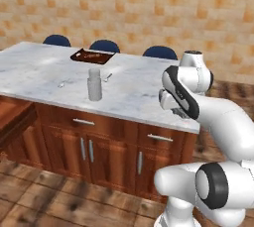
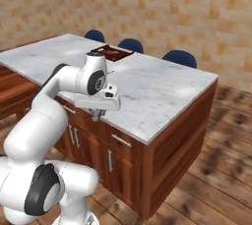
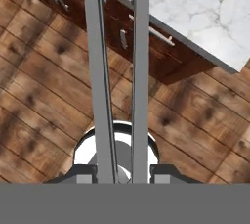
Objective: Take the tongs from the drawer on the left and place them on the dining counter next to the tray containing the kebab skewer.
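Note:
My gripper [image 3: 119, 174] is shut on the tongs [image 3: 100, 71]. Their two long grey metal arms run up between my fingers [image 3: 80, 174] in the hand view. The hand [image 2: 98, 113] hangs in front of the dining counter [image 1: 39, 72], pointing down at the wooden floor. The dark brown tray [image 1: 90, 56] sits at the far side of the marble top, also in the right base view [image 2: 110, 52]. The kebab skewer in it is too small to make out. At the far left, what looks like the drawer [image 1: 15, 114] stands pulled out.
A grey cup [image 1: 94, 85] stands mid-counter with small silvery utensils [image 1: 108, 77] beside it. Blue stools [image 1: 104, 45] line the far side. Shut drawers with bar handles [image 1: 83, 121] and cabinet doors face me below the top. The counter's right corner [image 2: 211, 79] ends over wooden floor.

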### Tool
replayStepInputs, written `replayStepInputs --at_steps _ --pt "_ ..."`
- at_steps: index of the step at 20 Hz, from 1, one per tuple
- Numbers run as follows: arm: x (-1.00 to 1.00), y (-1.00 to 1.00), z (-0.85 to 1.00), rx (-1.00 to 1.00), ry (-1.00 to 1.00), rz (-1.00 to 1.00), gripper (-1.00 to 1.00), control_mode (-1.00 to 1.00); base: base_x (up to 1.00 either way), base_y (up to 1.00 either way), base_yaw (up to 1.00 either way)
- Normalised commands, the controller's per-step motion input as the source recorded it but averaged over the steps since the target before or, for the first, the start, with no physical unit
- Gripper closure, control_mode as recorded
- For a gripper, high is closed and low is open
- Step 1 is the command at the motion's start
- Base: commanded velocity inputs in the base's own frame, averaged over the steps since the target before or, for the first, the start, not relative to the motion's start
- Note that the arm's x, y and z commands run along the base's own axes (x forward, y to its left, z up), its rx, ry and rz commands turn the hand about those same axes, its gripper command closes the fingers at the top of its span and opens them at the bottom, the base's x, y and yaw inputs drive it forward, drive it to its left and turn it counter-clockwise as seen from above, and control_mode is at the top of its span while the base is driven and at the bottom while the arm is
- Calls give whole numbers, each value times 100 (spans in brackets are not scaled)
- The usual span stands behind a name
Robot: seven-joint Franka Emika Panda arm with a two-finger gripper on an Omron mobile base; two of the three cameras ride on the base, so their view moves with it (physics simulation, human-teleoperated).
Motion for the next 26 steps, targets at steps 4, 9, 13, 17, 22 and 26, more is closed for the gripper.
replayStepInputs --at_steps 4,9,13,17,22,26 --pt "0 0 0 0 0 0 100 100 39 -100 13" --pt "0 0 0 0 0 0 100 100 61 -100 20" --pt "0 0 0 0 0 0 100 100 40 -100 25" --pt "0 0 0 0 0 0 100 100 39 -100 24" --pt "0 0 0 0 0 0 100 100 46 -100 43" --pt "0 0 0 0 0 0 100 100 48 -100 45"
